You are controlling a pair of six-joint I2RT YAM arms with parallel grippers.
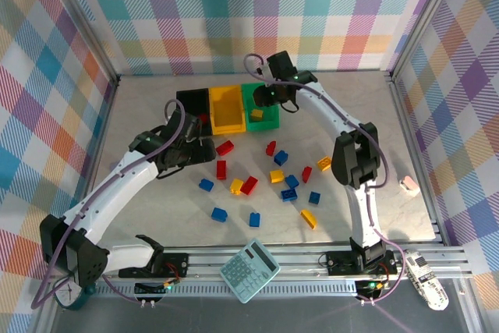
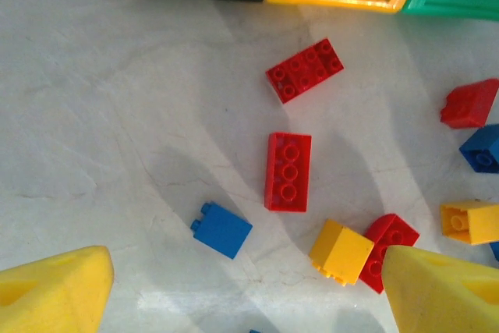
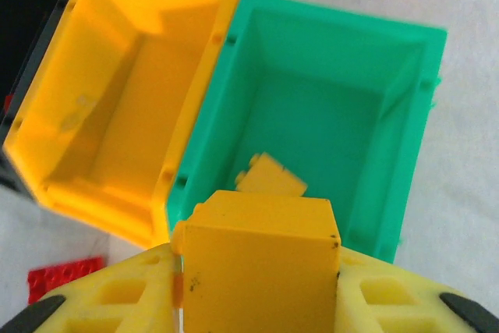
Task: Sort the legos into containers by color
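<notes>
My right gripper [image 3: 257,302] is opening to let go of a yellow brick [image 3: 257,271] above the near wall of the green bin [image 3: 390,115]. Another yellow brick [image 3: 270,177] lies inside that bin. The yellow bin [image 3: 117,115] stands to its left, and the black bin [image 1: 191,103] ends the row. My left gripper [image 2: 245,302] hangs open over the table, nothing between its yellow fingers [image 2: 54,290]. Below it lie a blue brick [image 2: 222,229], a red brick [image 2: 288,171] and a yellow brick [image 2: 341,251]. Several red, blue and yellow legos [image 1: 277,175] are scattered mid-table.
A teal calculator [image 1: 249,269] lies on the rail at the near edge. A small pale object [image 1: 408,185] sits at the table's right side. Checked walls and metal posts close in the back and both sides.
</notes>
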